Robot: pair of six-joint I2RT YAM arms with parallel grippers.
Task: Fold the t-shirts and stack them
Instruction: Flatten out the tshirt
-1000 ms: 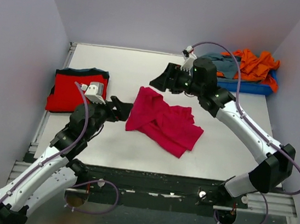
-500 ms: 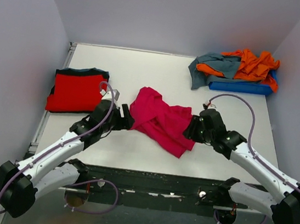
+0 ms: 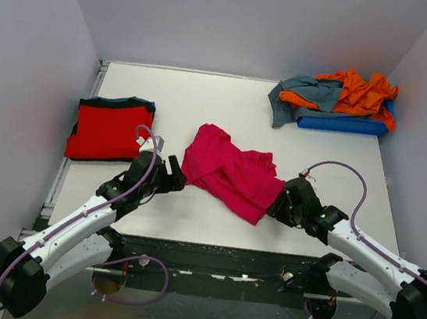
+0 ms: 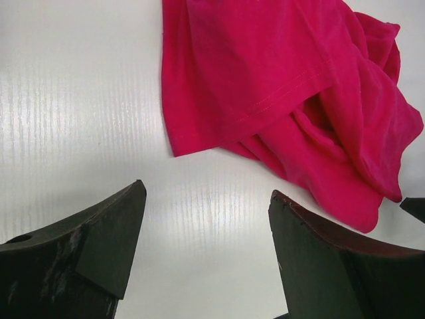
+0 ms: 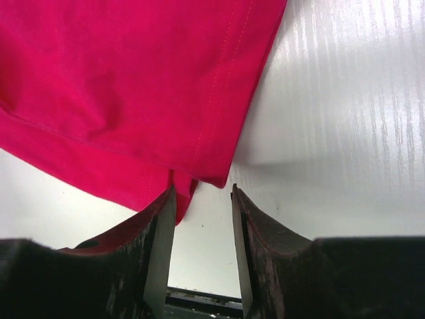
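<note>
Operator: Left end effector?
Unit: My left gripper (image 4: 206,193) stands wide, just beside the magenta t-shirt (image 3: 231,174) on the table (image 3: 205,103).
Operator: Right?
Unit: My right gripper (image 5: 202,193) is narrow; the shirt's hem corner enters the gap (wrist view only).

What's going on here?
Two arms are working a crumpled pink tee in the middle. The left fingers stand open just short of its left edge, touching nothing. The right fingers sit narrowed at its near-right hem corner; whether they grip it isn't clear. A red tee lies folded at left. Orange and grey tees are heaped on the tray.
</note>
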